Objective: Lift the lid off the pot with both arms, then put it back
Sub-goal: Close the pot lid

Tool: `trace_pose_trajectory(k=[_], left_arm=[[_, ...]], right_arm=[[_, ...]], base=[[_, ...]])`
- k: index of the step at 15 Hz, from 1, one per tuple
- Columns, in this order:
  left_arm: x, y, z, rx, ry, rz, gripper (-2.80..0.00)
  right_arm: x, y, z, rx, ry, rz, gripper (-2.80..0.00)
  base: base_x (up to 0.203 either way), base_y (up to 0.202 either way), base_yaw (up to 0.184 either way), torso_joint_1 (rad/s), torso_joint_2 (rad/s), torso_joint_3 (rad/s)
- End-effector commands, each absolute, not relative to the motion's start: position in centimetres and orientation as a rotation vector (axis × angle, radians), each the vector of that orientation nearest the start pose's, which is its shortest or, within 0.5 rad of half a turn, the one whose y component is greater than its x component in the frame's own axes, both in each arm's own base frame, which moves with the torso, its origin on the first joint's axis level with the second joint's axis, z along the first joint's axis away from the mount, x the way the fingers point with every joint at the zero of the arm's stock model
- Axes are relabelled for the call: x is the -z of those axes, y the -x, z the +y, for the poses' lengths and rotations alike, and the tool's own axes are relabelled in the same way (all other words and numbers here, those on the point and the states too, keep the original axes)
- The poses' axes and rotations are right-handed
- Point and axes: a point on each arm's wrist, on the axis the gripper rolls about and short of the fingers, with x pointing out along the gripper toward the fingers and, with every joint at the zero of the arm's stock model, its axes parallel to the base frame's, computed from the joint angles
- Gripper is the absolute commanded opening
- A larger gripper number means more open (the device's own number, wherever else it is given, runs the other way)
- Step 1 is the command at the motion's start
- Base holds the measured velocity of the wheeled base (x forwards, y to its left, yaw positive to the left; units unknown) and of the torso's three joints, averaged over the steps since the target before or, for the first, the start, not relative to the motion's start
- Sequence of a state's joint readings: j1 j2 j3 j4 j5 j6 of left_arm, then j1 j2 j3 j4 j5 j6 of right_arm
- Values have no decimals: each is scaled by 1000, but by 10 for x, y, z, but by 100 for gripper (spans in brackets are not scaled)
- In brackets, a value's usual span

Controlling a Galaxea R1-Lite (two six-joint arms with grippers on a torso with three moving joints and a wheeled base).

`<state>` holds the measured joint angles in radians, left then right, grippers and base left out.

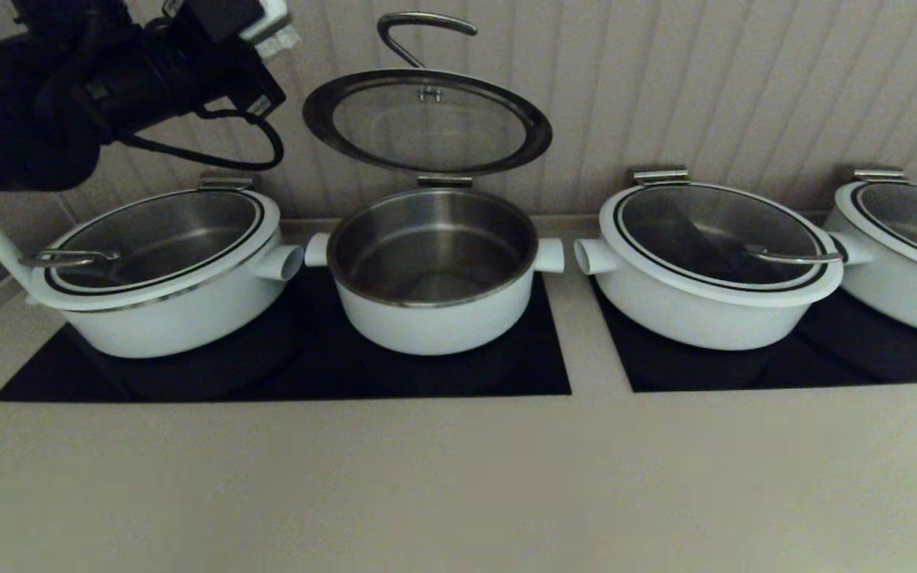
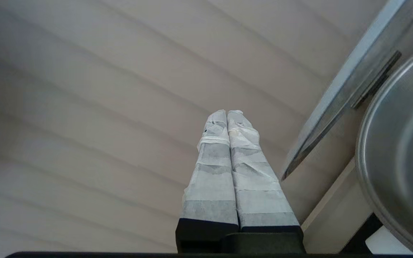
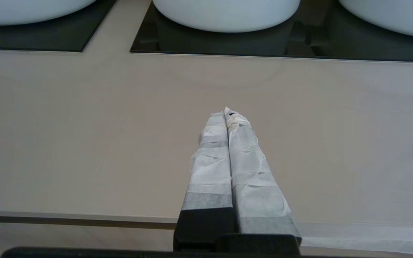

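The pot [image 1: 435,318] stands open on the right half of the left cooktop, its steel inside bare. Behind it the lid [image 1: 323,127] is tipped up against the wall, with its loop handle [image 1: 420,28] at the top. My left arm [image 1: 108,79] hangs high at the upper left, beside the lid and apart from it. The left gripper [image 2: 227,113] is shut on nothing and points at the wall, with the lid's edge [image 2: 335,107] to one side. The right gripper [image 3: 226,111] is shut and empty above the counter in front of the cooktops, out of the head view.
Wider white pots with glass lids sit to the left [image 1: 164,318], to the right [image 1: 705,310] and at the far right [image 1: 904,270]. Two black cooktops [image 1: 68,382] [image 1: 745,374] lie on the beige counter [image 1: 458,477]. A ribbed wall [image 1: 705,79] closes the back.
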<state>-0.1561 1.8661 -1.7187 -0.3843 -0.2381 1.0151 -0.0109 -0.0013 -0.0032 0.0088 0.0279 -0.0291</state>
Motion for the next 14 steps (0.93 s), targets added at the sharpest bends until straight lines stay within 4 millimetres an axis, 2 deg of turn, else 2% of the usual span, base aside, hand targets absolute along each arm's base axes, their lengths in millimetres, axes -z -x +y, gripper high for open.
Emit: trace_pose_trajectory(k=[1, 6, 10, 12, 14], left_arm=[[-349, -377, -67, 255, -1014, -398, -280], [-338, -384, -88, 312, -1005, -400, -280], [-347, -399, -105, 307, -997, -469, -280], [-344, -402, -121, 333, -992, -437, -280], [-343, -401, -126, 340, -990, -433, -280]], right_arm=[[-75, 23, 1, -18, 30, 5, -280], [-75, 23, 1, -19, 31, 6, -280], [-75, 23, 1, -19, 31, 6, -280], [-76, 23, 1, -22, 29, 4, -280], [-76, 23, 1, -22, 31, 4, -280]], base=[[0, 0, 0, 0, 0, 0], [0, 0, 0, 0, 0, 0], [0, 0, 0, 0, 0, 0], [0, 0, 0, 0, 0, 0], [0, 0, 0, 0, 0, 0]])
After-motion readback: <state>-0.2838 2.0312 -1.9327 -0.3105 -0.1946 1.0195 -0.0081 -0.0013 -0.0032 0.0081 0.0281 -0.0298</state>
